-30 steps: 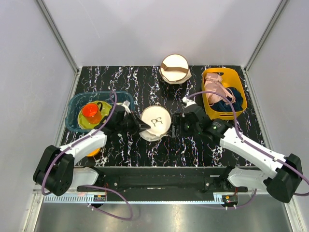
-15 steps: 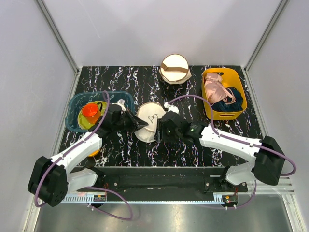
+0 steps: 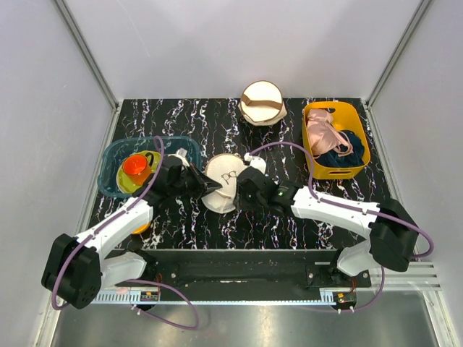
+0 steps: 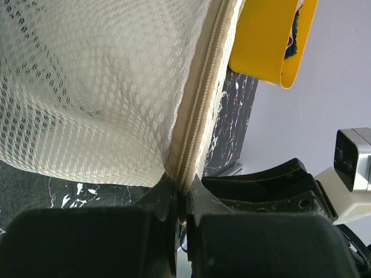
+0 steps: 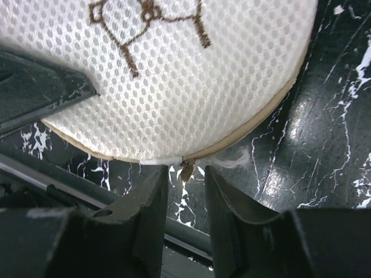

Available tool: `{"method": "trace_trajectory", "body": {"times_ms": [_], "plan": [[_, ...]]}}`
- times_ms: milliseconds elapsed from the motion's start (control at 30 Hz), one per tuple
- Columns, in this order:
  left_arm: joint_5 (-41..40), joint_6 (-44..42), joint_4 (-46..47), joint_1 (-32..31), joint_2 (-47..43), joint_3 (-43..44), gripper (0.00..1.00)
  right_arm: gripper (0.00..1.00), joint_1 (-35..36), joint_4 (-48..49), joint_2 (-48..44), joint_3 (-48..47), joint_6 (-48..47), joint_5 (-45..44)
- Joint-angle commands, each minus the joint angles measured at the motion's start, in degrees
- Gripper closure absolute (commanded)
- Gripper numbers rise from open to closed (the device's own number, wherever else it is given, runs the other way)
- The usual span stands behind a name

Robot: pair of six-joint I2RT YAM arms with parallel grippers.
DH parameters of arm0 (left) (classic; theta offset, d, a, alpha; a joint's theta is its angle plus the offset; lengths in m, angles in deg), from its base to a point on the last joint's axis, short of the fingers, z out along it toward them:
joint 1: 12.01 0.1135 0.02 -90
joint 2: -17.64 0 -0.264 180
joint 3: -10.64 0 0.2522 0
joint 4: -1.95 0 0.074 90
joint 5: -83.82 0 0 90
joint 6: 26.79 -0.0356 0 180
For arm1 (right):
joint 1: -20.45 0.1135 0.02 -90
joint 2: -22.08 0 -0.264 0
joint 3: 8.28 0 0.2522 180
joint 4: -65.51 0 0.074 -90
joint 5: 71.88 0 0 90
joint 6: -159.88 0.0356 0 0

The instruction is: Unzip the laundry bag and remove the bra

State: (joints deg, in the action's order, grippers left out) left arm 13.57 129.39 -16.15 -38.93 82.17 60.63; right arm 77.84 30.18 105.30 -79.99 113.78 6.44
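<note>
The laundry bag (image 3: pixel 226 182) rests on the desk (image 3: pixel 289 137) between the two sets of jaws, tilted, with its bra-shaped drawing (image 3: pixel 230 176) facing up. The left jaws are pressed together on the bag's rim: in the left wrist view, both fingers (image 4: pixel 243 231) pinch the zipper (image 4: pixel 200 98) seam where the mesh dome meets the tape. The right jaws stand apart with a narrow gap. In the right wrist view, the small zipper pull (image 5: pixel 186 171) hangs from the bag's rim in that gap, just above the fingertips (image 5: pixel 153 197), touching neither one. The bag's white mesh fills the area ahead of the right jaws, and its zipper appears shut along the visible stretch. A yellow bin (image 3: pixel 354 163) holding pink and dark garments stands well beyond the right jaws. A teal basket (image 3: pixel 116 155) sits behind the left jaws, on the side away from the bag.
</note>
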Motion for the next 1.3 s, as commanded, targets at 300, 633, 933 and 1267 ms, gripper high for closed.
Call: {"method": "trace_trajectory", "body": {"times_ms": [300, 633, 933, 1267], "plan": [[1.5, 0.7, 3.3, -0.1, -0.5, 0.6, 1.0, 1.0, 0.4, 1.3, -5.0, 4.1, -1.5, -12.8], [2.7, -10.6, -1.9, 0.0, 9.5, 11.2, 1.0, 1.0, 0.4, -4.5, -15.0, 10.1, -2.7, -15.0], [7.8, -19.1, -9.0, 0.0, 28.5, 33.1, 0.58, 1.0, 0.4, -1.6, -14.0, 6.3, -0.5, -1.2], [8.4, -17.5, -13.2, -0.2, 14.8, 24.0, 0.06, 1.0, 0.4, 1.8, -11.6, 6.9, 1.5, -3.4]]}}
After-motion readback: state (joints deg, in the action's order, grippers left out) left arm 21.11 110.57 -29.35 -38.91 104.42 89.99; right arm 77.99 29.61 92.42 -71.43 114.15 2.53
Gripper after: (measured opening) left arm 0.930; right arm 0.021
